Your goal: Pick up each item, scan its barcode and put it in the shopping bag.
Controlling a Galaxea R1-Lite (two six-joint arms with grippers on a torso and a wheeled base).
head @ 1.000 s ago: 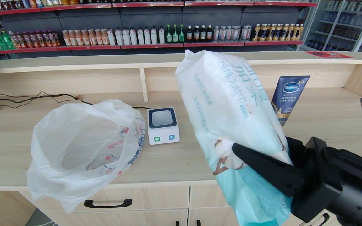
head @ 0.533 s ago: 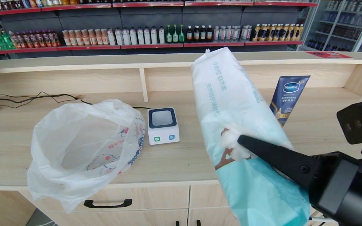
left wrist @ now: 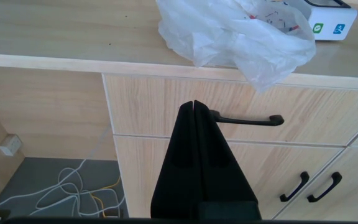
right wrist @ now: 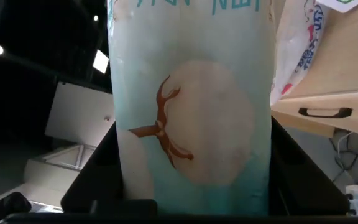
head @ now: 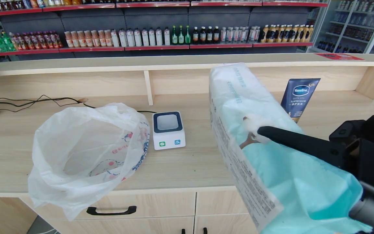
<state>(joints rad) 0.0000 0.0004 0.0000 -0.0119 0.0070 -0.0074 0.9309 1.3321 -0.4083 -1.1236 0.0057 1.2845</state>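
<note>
We've got right gripper (head: 260,131) clamped on the tissue pack (head: 239,104), held up at 3 o'clock of scanner (head: 168,130), likely unscanned; shopping bag (head: 60,182) at 9 o'clock looks empty, lotion tube (head: 299,97) waits at 2; left gripper (left wrist: 193,107) closed, empty

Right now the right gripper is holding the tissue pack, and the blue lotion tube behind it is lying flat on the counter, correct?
No: the blue lotion tube stands upright on the counter, not lying flat, as the head view shows. The right gripper does hold the tissue pack.
</note>
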